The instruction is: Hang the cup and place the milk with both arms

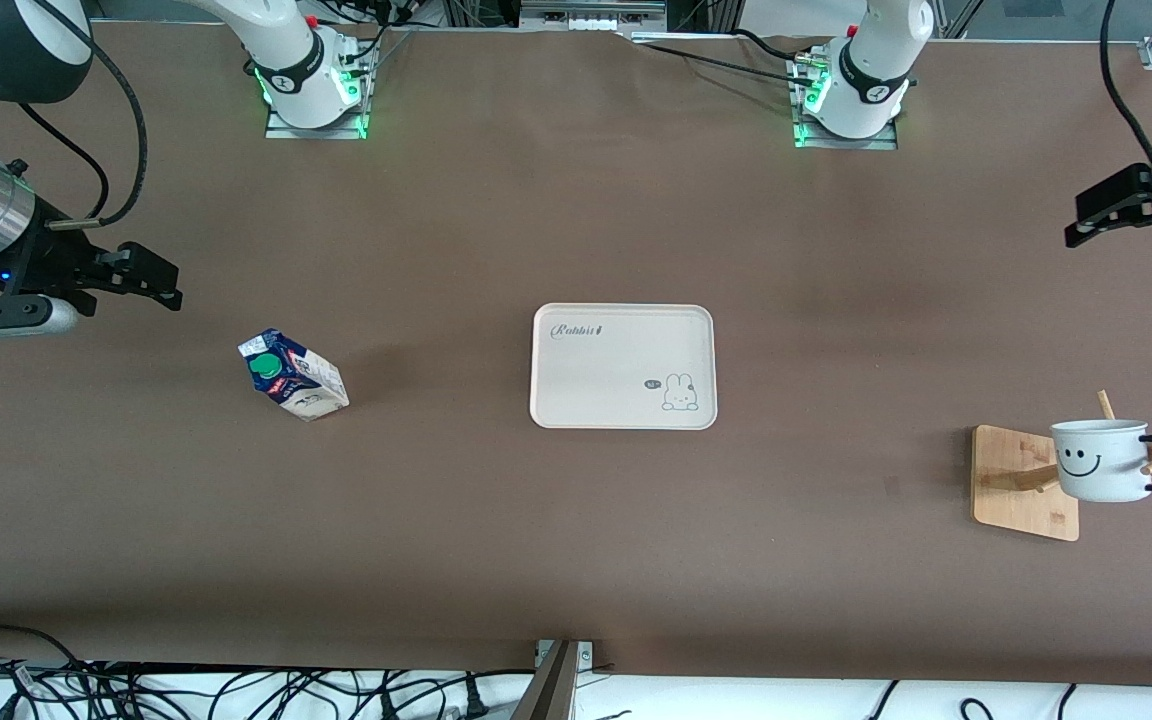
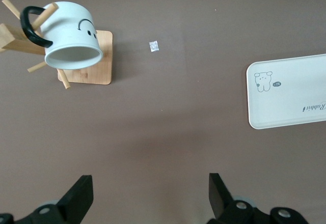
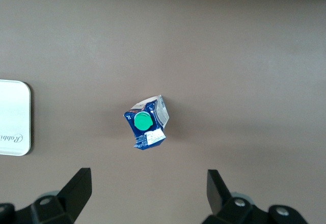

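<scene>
The cup is seen hung on the rack, below the spread left gripper. The milk stands under the spread right gripper.

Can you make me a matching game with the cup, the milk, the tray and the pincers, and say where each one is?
Things:
1. cup
2. milk
3. tray
4. left pincer

Places or states:
A. on the bare table, toward the right arm's end
B. open, up in the air
C. hanging on the wooden rack
D. lying mid-table with nothing on it

Pairs: 1-C, 2-A, 3-D, 4-B
</scene>
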Robot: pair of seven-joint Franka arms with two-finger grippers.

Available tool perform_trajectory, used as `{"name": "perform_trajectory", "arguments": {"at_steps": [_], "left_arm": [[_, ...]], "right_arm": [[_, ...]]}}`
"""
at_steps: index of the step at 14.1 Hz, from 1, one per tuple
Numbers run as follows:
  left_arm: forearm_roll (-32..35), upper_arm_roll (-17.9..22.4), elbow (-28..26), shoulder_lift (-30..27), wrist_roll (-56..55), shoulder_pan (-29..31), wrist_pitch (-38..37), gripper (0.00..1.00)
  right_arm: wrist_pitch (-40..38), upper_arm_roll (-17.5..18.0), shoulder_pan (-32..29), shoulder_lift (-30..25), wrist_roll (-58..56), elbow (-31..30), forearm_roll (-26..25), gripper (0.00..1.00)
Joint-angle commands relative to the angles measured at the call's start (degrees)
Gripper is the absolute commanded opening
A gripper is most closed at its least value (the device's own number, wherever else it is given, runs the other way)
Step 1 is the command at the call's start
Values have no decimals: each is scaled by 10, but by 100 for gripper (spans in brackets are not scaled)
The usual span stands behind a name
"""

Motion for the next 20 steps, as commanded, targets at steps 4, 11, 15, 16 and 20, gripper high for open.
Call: {"name": "perform_trajectory", "arguments": {"at_steps": [4,11,15,16,20], "left_arm": [[-15,155,-66,-42,6,-147,47,100],[-16,155,-114,-57,79,-83,95,100],[-15,154,-113,-64,83,-80,61,100],[-12,150,-109,-63,79,-80,61,100],[-9,148,-103,-57,23,-81,58,100]], "right_arm": [[-10,-3,1,-1,-1,8,-6,100],[-9,-5,-4,0,-5,8,0,100],[-12,-4,-3,0,-5,8,-1,100],[-12,-4,-3,-1,-4,8,-1,100],[-12,-5,-3,0,-6,8,0,100]]}}
